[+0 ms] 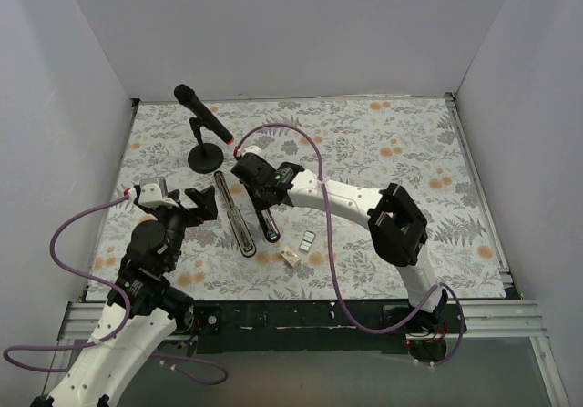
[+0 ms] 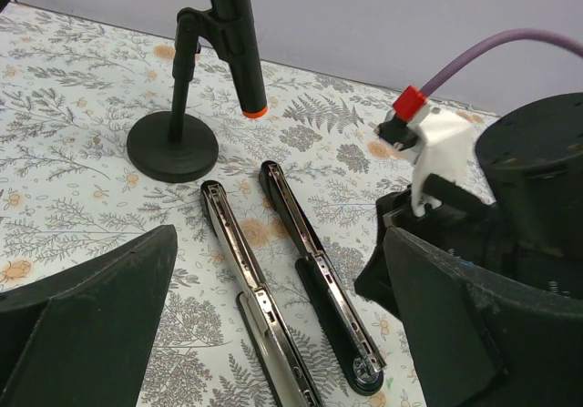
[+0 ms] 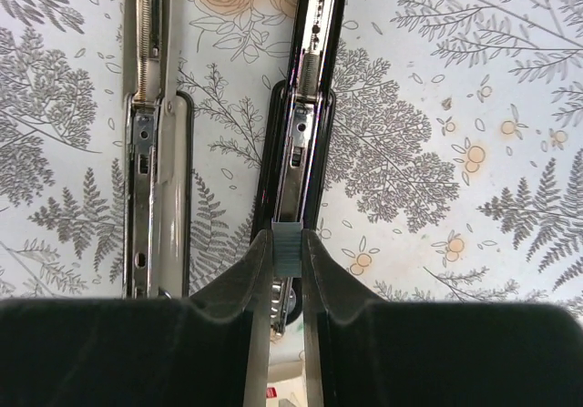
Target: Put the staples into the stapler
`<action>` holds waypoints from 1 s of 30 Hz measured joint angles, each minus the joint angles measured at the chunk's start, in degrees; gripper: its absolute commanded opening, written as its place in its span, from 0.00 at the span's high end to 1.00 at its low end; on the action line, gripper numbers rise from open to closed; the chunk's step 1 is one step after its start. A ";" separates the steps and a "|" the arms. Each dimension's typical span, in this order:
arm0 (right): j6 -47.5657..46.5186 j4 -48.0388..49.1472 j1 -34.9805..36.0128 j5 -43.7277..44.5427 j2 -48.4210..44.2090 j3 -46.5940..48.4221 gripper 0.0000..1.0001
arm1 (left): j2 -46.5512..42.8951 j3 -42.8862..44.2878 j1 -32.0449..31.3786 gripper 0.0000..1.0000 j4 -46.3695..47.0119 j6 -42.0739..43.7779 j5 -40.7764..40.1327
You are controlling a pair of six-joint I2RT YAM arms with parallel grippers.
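Two long staplers lie opened flat side by side: a silver one (image 1: 235, 218) (image 2: 244, 275) (image 3: 150, 143) and a black-edged one with a metal channel (image 1: 266, 223) (image 2: 319, 284) (image 3: 305, 125). My right gripper (image 3: 287, 243) (image 1: 258, 191) is shut on a small grey block of staples (image 3: 286, 252), held over the black-edged stapler. A second grey staple block (image 1: 308, 240) and the small whitish box (image 1: 290, 255) lie on the mat to the right. My left gripper (image 2: 273, 334) (image 1: 199, 203) hangs wide open just left of the staplers, holding nothing.
A black microphone (image 1: 202, 116) (image 2: 239, 43) on a round stand (image 1: 205, 158) (image 2: 172, 150) is just behind the staplers' far ends. The right arm (image 1: 364, 202) reaches in from the right. White walls enclose the floral mat (image 1: 410, 152) on three sides.
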 measured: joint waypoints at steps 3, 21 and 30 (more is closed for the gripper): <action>-0.33 0.20 -0.26 0.59 -2.80 -1.18 0.79 | 0.00 0.00 0.00 0.02 0.00 0.00 0.00; -3.80 3.87 -14.64 0.85 -22.67 -32.26 0.79 | -0.02 0.00 0.02 0.02 0.00 -0.04 0.02; -5.55 7.28 -20.02 -0.68 -25.46 -42.12 0.78 | 0.00 0.00 0.02 0.02 0.00 -0.04 0.02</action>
